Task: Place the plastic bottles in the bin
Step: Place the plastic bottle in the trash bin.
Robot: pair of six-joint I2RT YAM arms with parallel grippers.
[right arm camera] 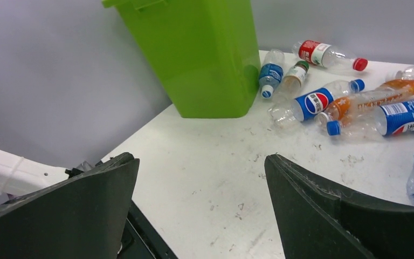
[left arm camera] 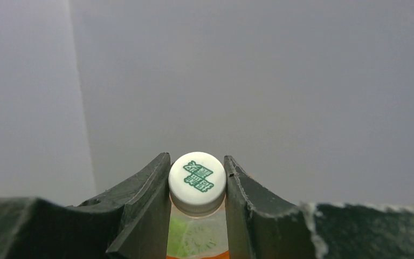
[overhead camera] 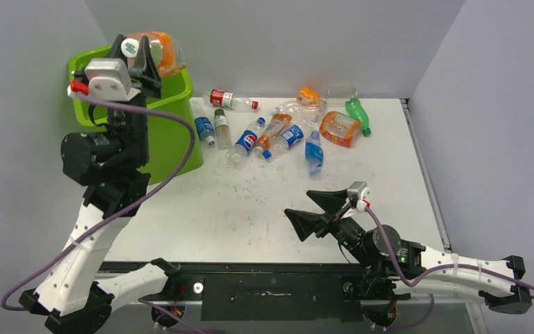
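My left gripper (overhead camera: 133, 49) is raised over the lime-green bin (overhead camera: 170, 132) and is shut on the neck of an orange-labelled bottle (overhead camera: 165, 50) with a white cap (left arm camera: 197, 182); the bottle's body hangs over the bin's far rim. Several plastic bottles lie on the white table behind the middle: a red-label one (overhead camera: 231, 100), a Pepsi one (overhead camera: 247, 141), a blue one (overhead camera: 313, 153), a crushed orange one (overhead camera: 340, 129), a green one (overhead camera: 357, 115). My right gripper (overhead camera: 304, 209) is open and empty, well above the table's near middle. The bin also shows in the right wrist view (right arm camera: 205, 54).
Grey walls close the table at the back and both sides. The table's (overhead camera: 250, 209) right edge runs near x 650 in the top view. The bin stands at the table's far left corner.
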